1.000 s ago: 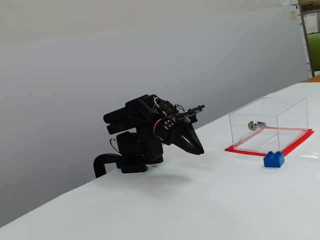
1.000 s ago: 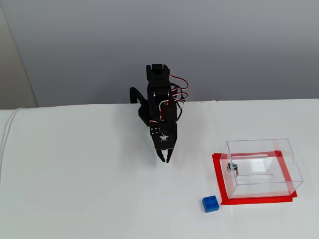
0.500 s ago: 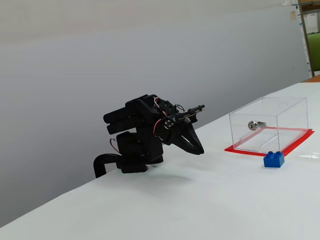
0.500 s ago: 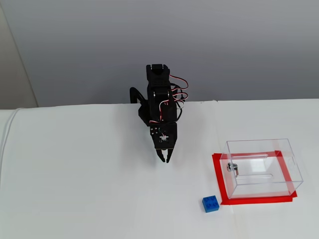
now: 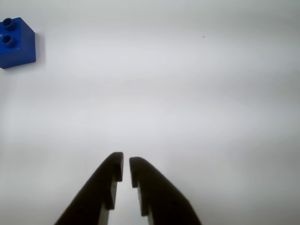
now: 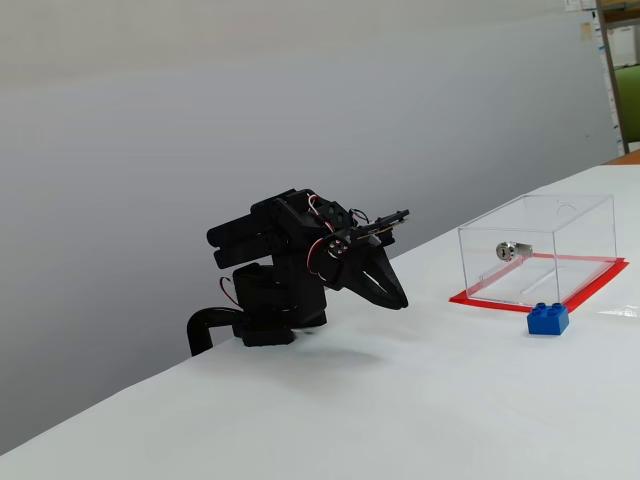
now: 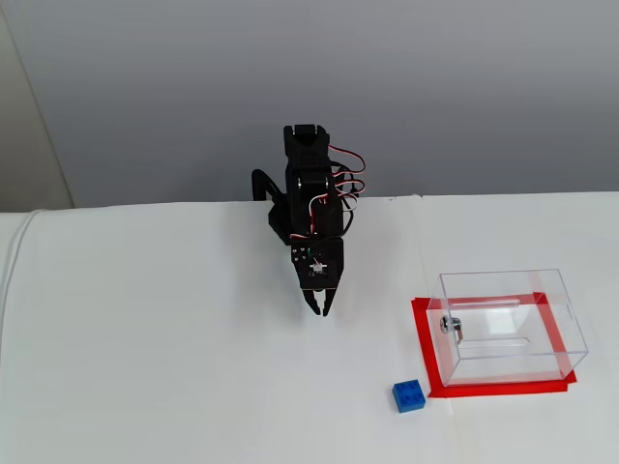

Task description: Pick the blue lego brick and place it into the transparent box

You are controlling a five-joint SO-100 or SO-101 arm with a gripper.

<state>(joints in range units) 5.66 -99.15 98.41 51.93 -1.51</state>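
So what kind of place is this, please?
Probably a lab or office test bench: a plain white table against a bare grey wall, shelving at one edge, and only a small robot arm.

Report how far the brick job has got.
Nothing looks done yet: the blue lego brick sits on the white table just outside the transparent box, by its red base plate. In hand: nothing; the claw hangs folded near the arm's base, nearly closed and empty, apart from the brick. Left: reach, grasp, lift and drop it into the box.
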